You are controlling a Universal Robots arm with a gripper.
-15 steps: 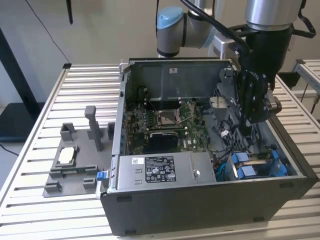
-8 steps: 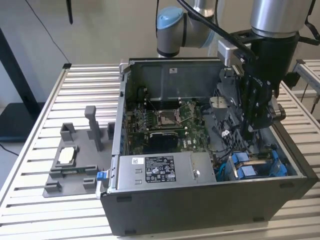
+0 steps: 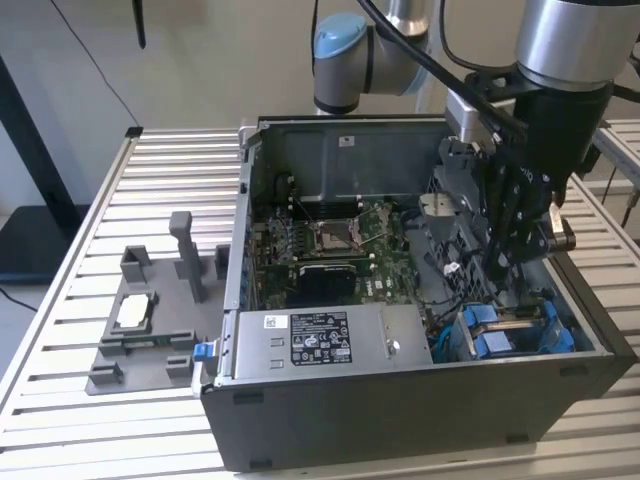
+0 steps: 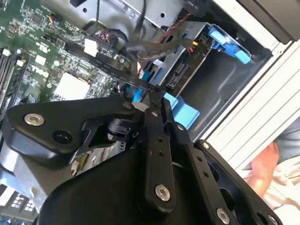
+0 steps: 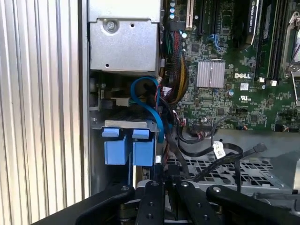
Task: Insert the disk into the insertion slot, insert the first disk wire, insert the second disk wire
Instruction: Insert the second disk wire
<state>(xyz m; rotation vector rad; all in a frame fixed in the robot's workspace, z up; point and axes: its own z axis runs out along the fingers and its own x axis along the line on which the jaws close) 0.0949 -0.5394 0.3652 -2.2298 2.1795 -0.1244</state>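
One black PC case sits open, one motherboard inside it. One grey power-supply box, one grey fixture tray alongside. Two blue end tabs side by side. One arm overhead.

A table of pale ribbed aluminium slats carries everything, its ridges running across the exterior view; the same slats show in the first wrist view. Directly on it, toward the exterior view's right, sits an open black PC tower case lying on its side, its near wall reaching almost to the table's near edge. Just beside the case, on the exterior view's left, lies a flat grey printed fixture tray with upright posts, a small silver square chip resting in one of its pockets.
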